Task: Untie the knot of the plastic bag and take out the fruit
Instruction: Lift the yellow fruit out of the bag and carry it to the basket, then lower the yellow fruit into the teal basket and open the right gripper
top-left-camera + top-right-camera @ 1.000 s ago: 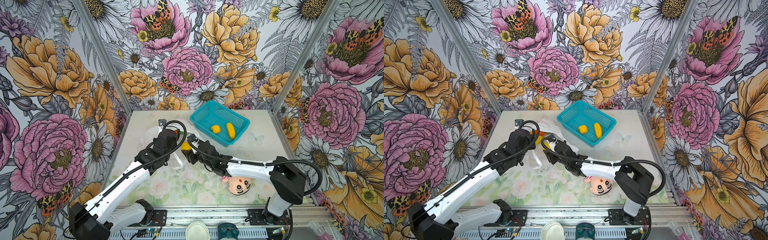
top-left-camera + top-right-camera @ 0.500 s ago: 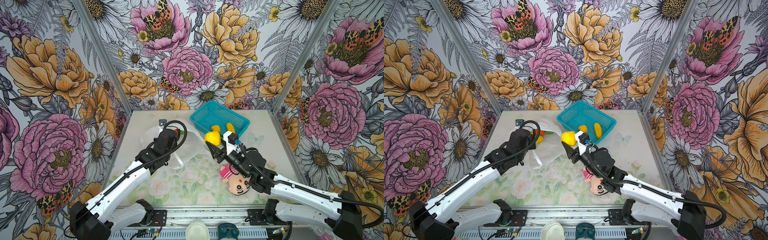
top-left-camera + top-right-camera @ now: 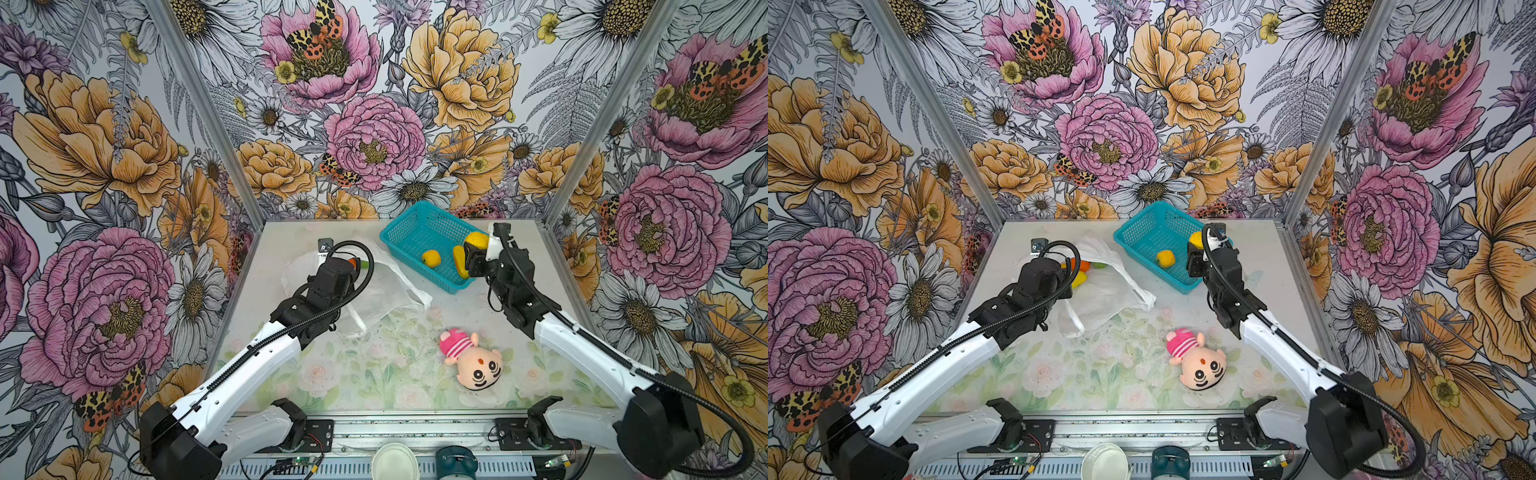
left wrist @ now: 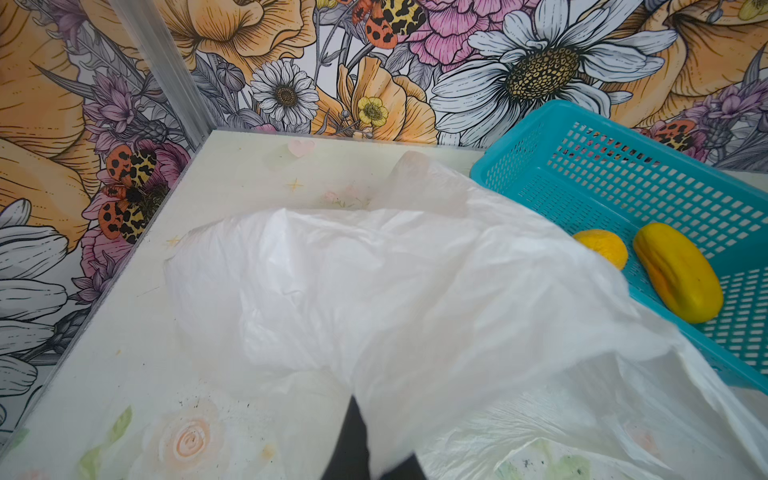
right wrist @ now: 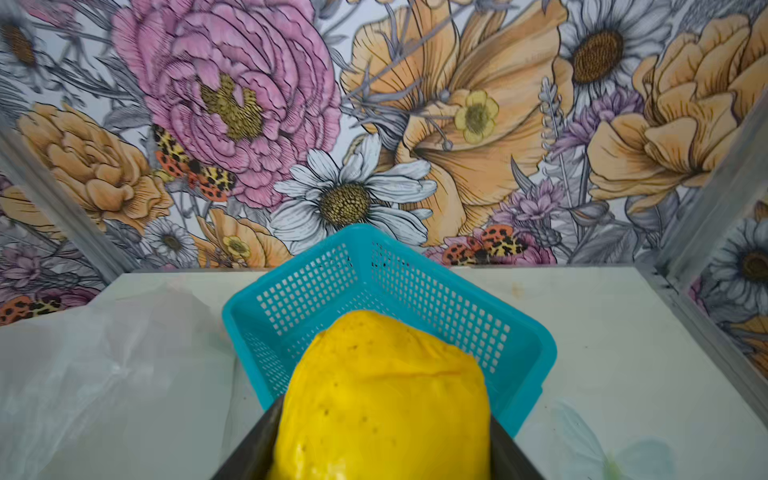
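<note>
Three fruits [image 3: 1084, 265] in bag [image 3: 1108, 291], top view only

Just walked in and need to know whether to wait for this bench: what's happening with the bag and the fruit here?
The robot is emptying the plastic bag into the teal basket. The left gripper is shut on the bag's film, while the right gripper holds a yellow fruit at the basket's rim. A round yellow fruit and an elongated yellow fruit already lie inside; an orange fruit and a green fruit show in the bag. A plush doll lies apart on the table.
</note>
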You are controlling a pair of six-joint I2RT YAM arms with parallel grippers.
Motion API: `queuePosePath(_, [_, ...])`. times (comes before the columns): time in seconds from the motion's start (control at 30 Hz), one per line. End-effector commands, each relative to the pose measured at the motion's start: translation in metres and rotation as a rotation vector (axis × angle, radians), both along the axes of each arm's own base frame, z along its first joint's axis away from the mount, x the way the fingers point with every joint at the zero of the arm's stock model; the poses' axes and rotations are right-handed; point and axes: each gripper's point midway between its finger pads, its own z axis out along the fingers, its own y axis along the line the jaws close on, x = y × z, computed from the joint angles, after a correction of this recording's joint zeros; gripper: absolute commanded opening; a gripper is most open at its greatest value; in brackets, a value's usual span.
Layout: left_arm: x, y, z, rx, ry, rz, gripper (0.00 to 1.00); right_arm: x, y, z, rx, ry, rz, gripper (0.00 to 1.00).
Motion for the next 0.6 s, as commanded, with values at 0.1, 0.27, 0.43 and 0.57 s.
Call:
queuePosePath(0.1, [0.001, 0.0, 0.001, -0.01, -0.01, -0.002, 0.0, 0.051, 0.0, -0.061, -0.021, 0.221, -0.018, 0.23])
queuePosePath(0.27, [0.002, 0.0, 0.001, -0.009, -0.011, -0.001, 0.0, 0.091, -0.009, -0.094, -0.057, 0.307, -0.053, 0.23])
queuePosePath(0.43, [0.002, 0.0, 0.001, -0.007, -0.009, 0.0, 0.0, 0.124, -0.03, -0.126, -0.062, 0.372, -0.112, 0.22])
queuePosePath(0.57, [0.002, 0.001, -0.001, -0.004, -0.006, 0.004, 0.0, 0.145, -0.055, -0.15, -0.039, 0.417, -0.159, 0.22])
